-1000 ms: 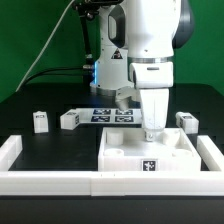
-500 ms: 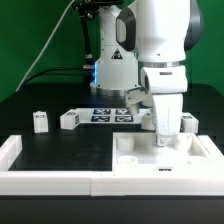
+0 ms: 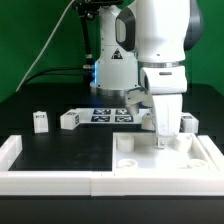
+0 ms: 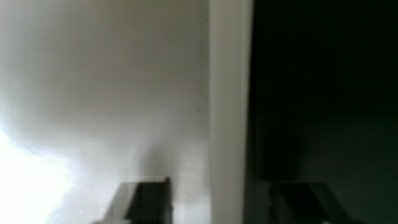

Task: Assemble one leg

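My gripper (image 3: 165,140) is lowered onto the far rim of the large white tray-like panel (image 3: 135,162), at the exterior view's right. In the wrist view the gripper (image 4: 222,203) has one dark finger (image 4: 146,203) on each side of the panel's raised rim (image 4: 228,100), starting to open. Four small white legs with square markers stand on the black table: two (image 3: 40,121) (image 3: 68,120) at the exterior view's left, one (image 3: 187,121) on each side of my gripper. None is held.
The marker board (image 3: 108,113) lies behind the panel near the robot base. A low white wall (image 3: 50,181) runs along the table's front, with a raised corner (image 3: 9,150) at the exterior view's left.
From one second ago to half a second ago the panel slid toward the exterior view's right with my gripper on it, and its front marker went partly out of sight. Since then the panel has sunk a little, hiding its marker, and my fingers have begun to open.
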`<state>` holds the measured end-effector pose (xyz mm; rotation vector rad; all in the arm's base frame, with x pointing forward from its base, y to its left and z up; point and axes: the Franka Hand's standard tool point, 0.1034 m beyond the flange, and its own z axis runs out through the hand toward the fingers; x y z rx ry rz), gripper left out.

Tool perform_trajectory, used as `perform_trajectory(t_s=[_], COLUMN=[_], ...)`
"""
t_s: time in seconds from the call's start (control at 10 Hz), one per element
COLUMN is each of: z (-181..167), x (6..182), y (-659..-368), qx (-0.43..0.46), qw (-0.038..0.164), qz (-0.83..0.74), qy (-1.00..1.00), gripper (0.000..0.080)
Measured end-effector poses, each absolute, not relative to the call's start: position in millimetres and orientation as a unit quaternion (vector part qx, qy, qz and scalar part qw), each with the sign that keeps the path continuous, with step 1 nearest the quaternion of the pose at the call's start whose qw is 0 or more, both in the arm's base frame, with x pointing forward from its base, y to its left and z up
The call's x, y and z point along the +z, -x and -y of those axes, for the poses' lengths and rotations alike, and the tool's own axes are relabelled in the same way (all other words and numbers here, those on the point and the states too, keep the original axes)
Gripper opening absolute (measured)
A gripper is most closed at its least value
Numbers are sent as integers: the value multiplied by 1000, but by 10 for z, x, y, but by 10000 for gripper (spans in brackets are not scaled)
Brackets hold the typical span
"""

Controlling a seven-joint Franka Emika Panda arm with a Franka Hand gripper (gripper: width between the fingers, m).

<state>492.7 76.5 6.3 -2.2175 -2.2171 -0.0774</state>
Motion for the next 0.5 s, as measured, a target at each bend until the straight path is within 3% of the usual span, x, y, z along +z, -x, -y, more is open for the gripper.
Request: perform_trajectory(t_s=[0.1,0.2,0.3,0.5], z=[-764,-762,-760,-756], x=[63,62,62,61], y=[-4927,-4926,-4926,-4925], qx=[-25,-25,-25,-24], qw=[2,3,3,3], qz=[707,707,706,706], qy=[707,707,707,708], gripper=[436,436,590,646])
